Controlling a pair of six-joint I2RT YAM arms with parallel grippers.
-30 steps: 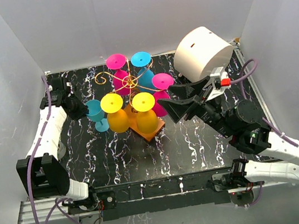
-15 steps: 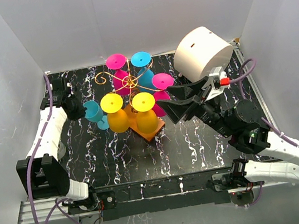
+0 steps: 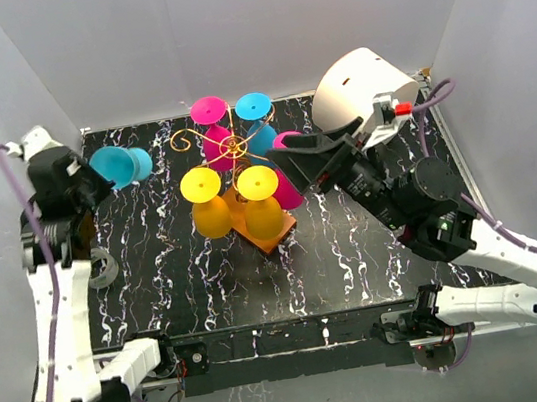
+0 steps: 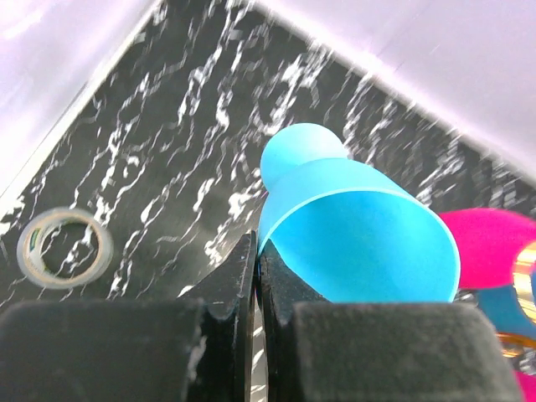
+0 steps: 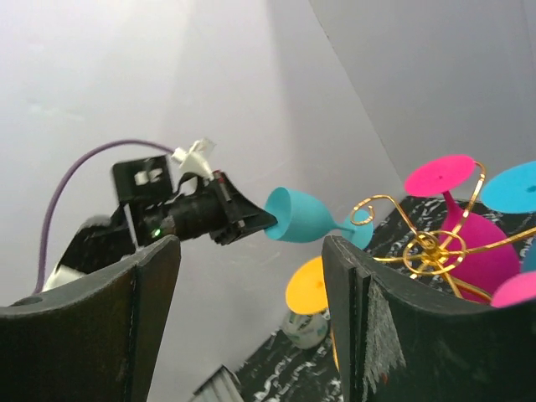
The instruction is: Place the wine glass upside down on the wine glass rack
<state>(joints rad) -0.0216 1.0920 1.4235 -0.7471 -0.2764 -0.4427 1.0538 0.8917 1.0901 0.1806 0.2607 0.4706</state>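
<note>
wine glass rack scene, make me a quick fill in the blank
The left gripper grips the blue wine glass by its ____, not its stem. The right gripper is ____ and holds nothing. The wine glass rack carries ____ yellow glasses.
Missing words: rim; open; two.

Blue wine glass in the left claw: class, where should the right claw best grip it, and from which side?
Probably the stem, from the rack side: the blue wine glass lies sideways, the left claw pinching its rim, leaving stem and foot free.
</note>
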